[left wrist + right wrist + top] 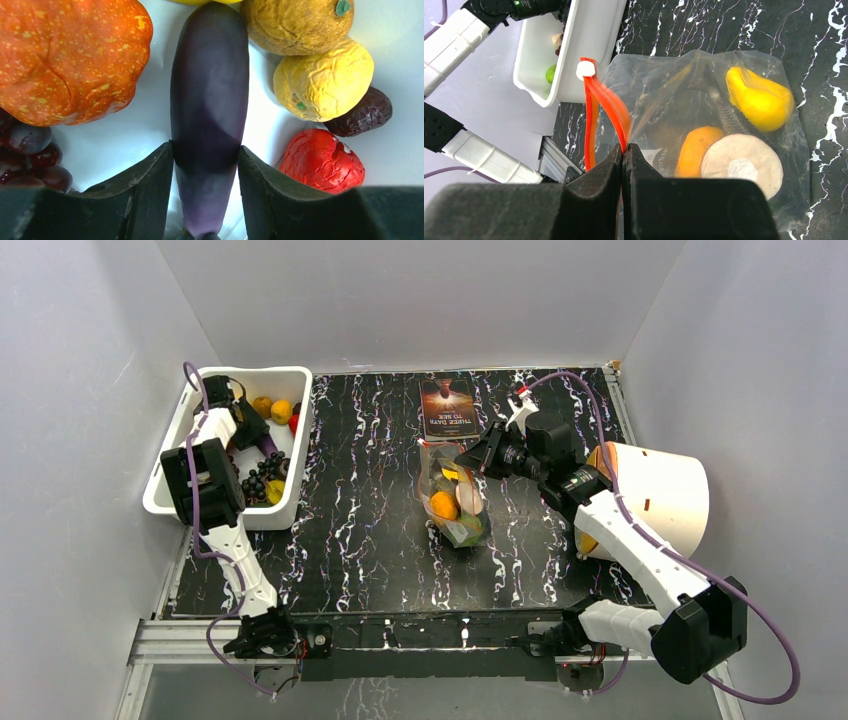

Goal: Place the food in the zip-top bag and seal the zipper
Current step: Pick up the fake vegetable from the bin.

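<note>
Right gripper (624, 148) pinched tight on zipper (611, 102); left gripper (206, 152) clamping eggplant (210, 95).

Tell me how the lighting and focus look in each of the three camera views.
Top external view: even, soft light, sharp throughout. Left wrist view: the eggplant is crisp, the white tub floor nearly washed out, the left gripper dark. Right wrist view: the zipper looks slightly smeared, the zip-top bag hazy with sheen, the right gripper dark.

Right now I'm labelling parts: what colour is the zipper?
Red-orange zipper, clearest in right wrist view.
</note>
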